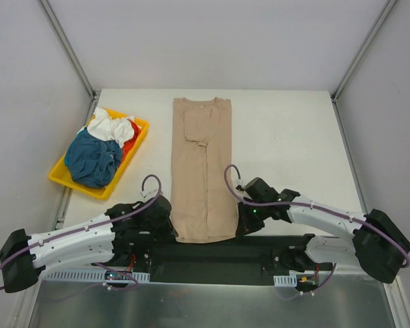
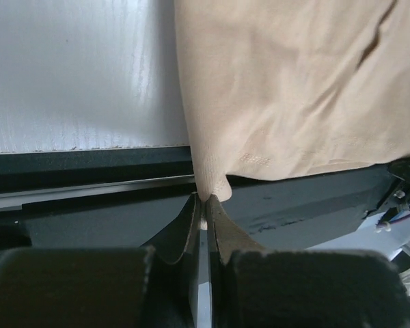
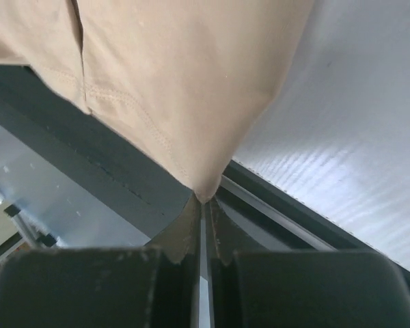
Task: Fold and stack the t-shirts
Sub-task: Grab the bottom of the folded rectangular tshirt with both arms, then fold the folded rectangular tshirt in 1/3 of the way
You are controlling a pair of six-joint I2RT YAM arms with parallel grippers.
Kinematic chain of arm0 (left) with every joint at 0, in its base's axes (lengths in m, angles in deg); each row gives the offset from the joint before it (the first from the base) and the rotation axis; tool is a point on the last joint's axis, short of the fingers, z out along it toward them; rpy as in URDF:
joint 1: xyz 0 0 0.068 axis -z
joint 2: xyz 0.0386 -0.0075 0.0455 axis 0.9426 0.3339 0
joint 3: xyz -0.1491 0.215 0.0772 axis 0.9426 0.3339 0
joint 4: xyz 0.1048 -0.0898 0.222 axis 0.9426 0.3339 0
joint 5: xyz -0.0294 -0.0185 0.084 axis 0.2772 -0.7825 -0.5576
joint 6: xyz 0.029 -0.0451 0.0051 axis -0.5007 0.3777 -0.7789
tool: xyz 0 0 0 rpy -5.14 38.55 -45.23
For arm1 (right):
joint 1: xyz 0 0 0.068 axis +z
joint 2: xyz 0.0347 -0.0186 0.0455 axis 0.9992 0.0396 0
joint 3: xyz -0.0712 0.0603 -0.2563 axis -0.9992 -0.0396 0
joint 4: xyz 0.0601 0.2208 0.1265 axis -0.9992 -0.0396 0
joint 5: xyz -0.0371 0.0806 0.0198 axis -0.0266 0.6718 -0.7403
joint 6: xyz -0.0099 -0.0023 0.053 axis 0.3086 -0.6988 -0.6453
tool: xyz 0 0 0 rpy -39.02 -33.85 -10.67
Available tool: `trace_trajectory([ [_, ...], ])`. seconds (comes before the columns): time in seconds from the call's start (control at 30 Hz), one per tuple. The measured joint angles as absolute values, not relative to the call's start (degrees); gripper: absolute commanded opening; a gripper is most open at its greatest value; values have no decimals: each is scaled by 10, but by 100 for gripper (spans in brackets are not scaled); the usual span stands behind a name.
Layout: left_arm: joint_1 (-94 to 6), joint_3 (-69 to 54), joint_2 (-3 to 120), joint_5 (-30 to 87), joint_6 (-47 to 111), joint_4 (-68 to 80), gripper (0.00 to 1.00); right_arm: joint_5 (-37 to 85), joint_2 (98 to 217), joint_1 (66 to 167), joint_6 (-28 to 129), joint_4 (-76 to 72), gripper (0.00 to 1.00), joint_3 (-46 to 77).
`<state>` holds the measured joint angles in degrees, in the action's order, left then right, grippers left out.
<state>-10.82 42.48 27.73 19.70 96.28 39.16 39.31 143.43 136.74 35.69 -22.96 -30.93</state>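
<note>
- The tan t-shirt [image 1: 201, 171] lies flat on the white desk [image 1: 287, 137], folded into 1 long strip. It stretches away from both pincers toward the far side.
- The left pincer [image 2: 203, 202] is clenched on the near left corner of the tan t-shirt. The cloth bunches into a small tip right between its fingers.
- The right pincer [image 3: 202, 202] is clenched on the near right corner in the same way. The cloth fans out from its tips.
- The bottom hem runs between the 2 pincers, just over the black bar [image 1: 212, 251] at the near edge of the desk.
- A yellow tray [image 1: 61, 179] sits well off to the left of the left pincer.
- 3 more shirts lie in a heap in the tray. The teal-blue t-shirt [image 1: 92, 158] is closest to the left pincer. The white t-shirt [image 1: 109, 125] is behind it. The red-orange t-shirt [image 1: 130, 147] peeks out on the side toward the tan one.
</note>
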Motion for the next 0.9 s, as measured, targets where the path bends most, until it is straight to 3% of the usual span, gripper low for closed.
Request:
trace_trajectory([
  [0.27,-123,344,261,122,918,422,0,305,1430,1367,385,-280,1,-218],
  [0.5,-187,232,339,24,844,419,1,260,1489,1341,418,-286,1,-89],
  [0.9,-338,99,524,70,683,382,0,258,1622,1264,468,-316,1,79],
])
